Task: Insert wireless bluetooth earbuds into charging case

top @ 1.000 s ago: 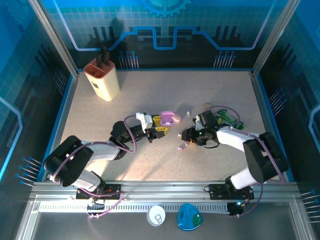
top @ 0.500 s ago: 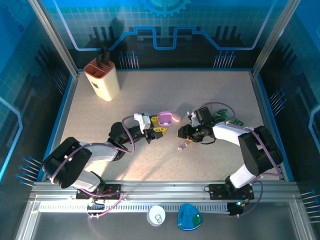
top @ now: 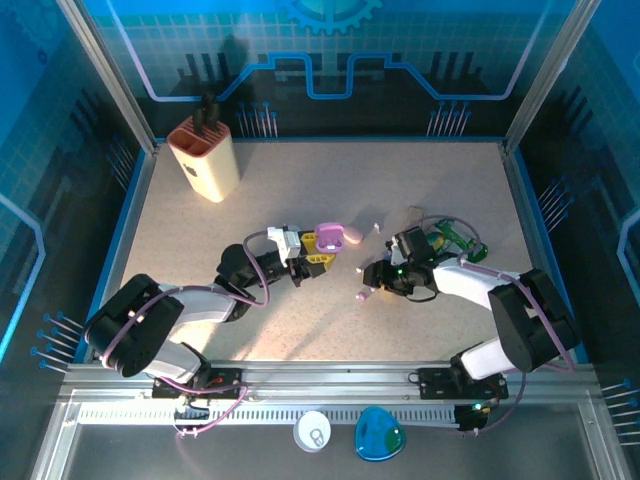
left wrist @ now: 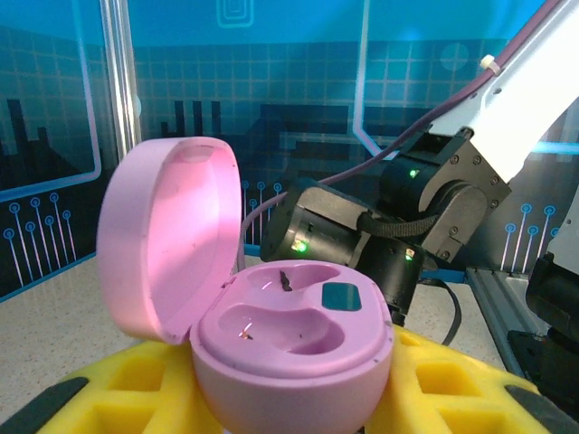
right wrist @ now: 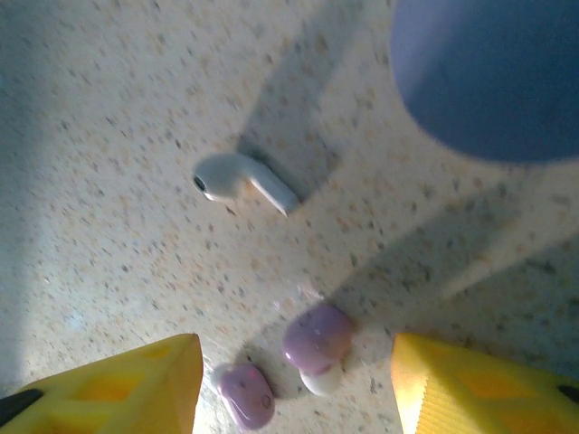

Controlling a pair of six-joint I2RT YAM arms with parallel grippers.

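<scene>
The pink charging case (left wrist: 291, 348) stands with its lid (left wrist: 167, 231) swung open to the left and both wells empty. My left gripper (left wrist: 289, 398) is shut on it, yellow pads (left wrist: 452, 389) on either side. From above, the case (top: 334, 236) sits at mid-table in that gripper (top: 322, 250). Two lavender earbuds (right wrist: 317, 337) (right wrist: 246, 395) lie on the table between the yellow fingertips (right wrist: 118, 384) of my right gripper (right wrist: 294, 389), which is open and touches neither. A white stemmed earbud (right wrist: 240, 178) lies beyond them. From above, the right gripper (top: 370, 279) hovers over the lavender earbuds (top: 364, 295).
A blurred bluish rounded shape (right wrist: 488, 72) lies past the white earbud. A beige holder (top: 205, 158) stands at the back left. A green object (top: 460, 243) lies beside the right arm. A white disc (top: 313, 432) and a blue object (top: 379, 436) sit in front of the rail.
My right gripper shifted slightly over the lavender earbuds and its jaws spread a little wider. The left gripper and the case stayed put.
</scene>
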